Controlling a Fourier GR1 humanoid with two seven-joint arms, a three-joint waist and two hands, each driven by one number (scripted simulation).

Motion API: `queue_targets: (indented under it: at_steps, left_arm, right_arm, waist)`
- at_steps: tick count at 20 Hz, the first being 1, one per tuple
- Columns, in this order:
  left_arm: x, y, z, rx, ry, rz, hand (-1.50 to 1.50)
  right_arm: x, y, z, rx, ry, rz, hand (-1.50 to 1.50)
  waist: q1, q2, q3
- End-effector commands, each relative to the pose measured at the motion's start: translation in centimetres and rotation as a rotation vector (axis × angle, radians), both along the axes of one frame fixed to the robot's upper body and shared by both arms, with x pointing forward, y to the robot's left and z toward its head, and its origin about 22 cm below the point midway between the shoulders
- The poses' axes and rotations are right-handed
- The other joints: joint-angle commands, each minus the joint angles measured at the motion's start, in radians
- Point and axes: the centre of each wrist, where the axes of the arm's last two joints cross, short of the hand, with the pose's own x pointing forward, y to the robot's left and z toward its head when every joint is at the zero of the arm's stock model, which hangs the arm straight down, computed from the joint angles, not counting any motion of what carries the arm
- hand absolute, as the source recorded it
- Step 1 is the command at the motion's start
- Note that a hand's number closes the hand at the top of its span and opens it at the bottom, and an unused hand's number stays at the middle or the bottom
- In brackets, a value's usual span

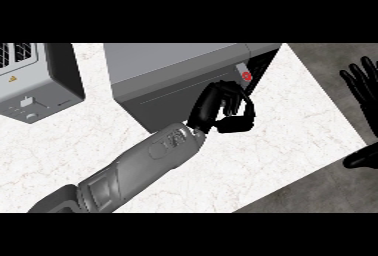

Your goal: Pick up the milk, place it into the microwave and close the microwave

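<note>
The grey microwave (177,62) stands at the back of the counter. Its darker door (159,107) is swung nearly closed, leaving a dark wedge-shaped gap at its right edge. In that gap shows a sliver of the milk carton (244,74), pale with a red spot, inside the microwave. My left hand (215,106) is at the door's right edge, touching its face, with its fingers curled and nothing in them. My right hand (363,80) rests open at the view's right edge, fingers up, off the counter.
A grey appliance (37,85) with vent grilles and a yellow warning label sits at the back left. The white marble counter (280,145) ends in a slanted edge at the right, with dark floor (332,60) beyond it.
</note>
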Motion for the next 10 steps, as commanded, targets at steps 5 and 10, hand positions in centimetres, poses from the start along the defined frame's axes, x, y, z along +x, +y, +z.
queue_targets:
  at_steps: [5, 10]
  left_arm:
    - [0.5, -2.4, 2.5, -0.024, -0.043, -0.029, 1.5]
    - [0.4, -2.4, 2.4, -0.022, -0.038, -0.015, 1.5]
  right_arm:
    - [1.1, 1.5, 2.9, -0.064, -0.051, 0.205, 1.5]
    - [1.3, 4.3, 4.8, -0.131, -0.1, 0.407, 1.5]
  waist:
    - [-0.018, 0.011, -0.001]
    - [-0.029, 0.0, 0.002]
